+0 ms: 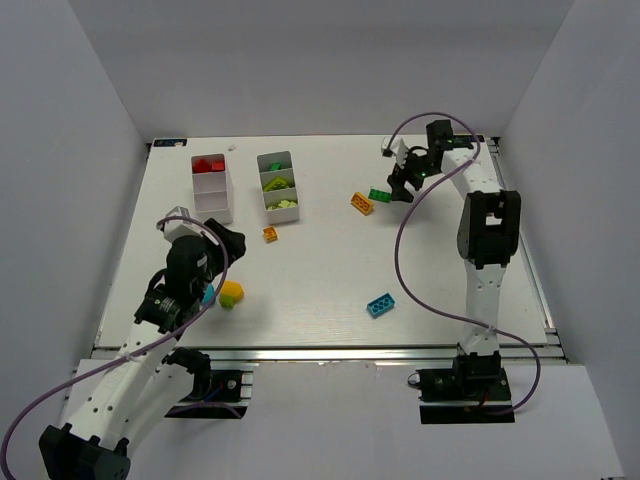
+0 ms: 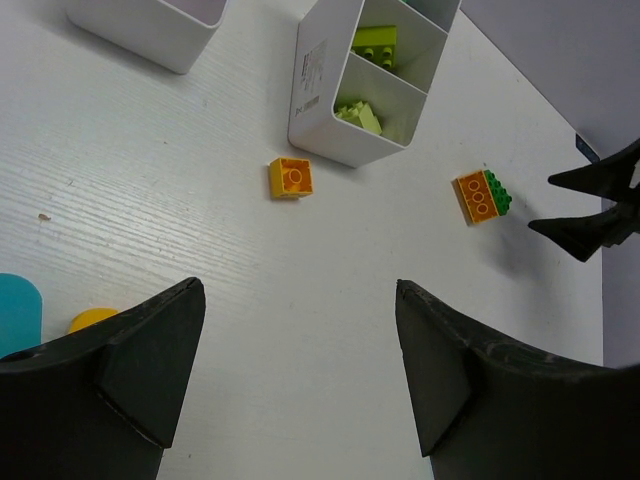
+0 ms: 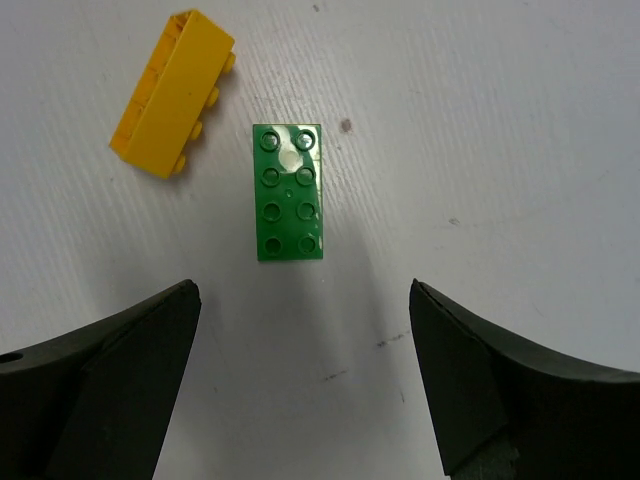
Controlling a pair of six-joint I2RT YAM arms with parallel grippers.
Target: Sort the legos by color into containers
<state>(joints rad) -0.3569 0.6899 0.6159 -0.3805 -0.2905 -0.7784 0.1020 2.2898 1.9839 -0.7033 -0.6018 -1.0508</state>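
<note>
Right pincer (image 3: 302, 335) open, empty; green eight-stud brick (image 3: 288, 192) lies flat on desk (image 3: 500, 150) ahead, orange brick (image 3: 172, 95) just beside it. Left pincer (image 2: 300, 335) open, empty.

one white tray (image 1: 213, 208) holds red bricks (image 1: 208, 164), a second tray (image 1: 264, 190) lime bricks (image 1: 281, 183). a green brick (image 3: 289, 191) lies studs-up beside an orange brick (image 3: 172, 95)

No words or numbers can be read. One white tray (image 2: 325, 125) has a small label (image 2: 313, 68) stuck on its side wall, the wall that faces the other white tray. The label has rows of tiny grey print and a small dark mark at the bottom, but it is all too small to make out.
</note>
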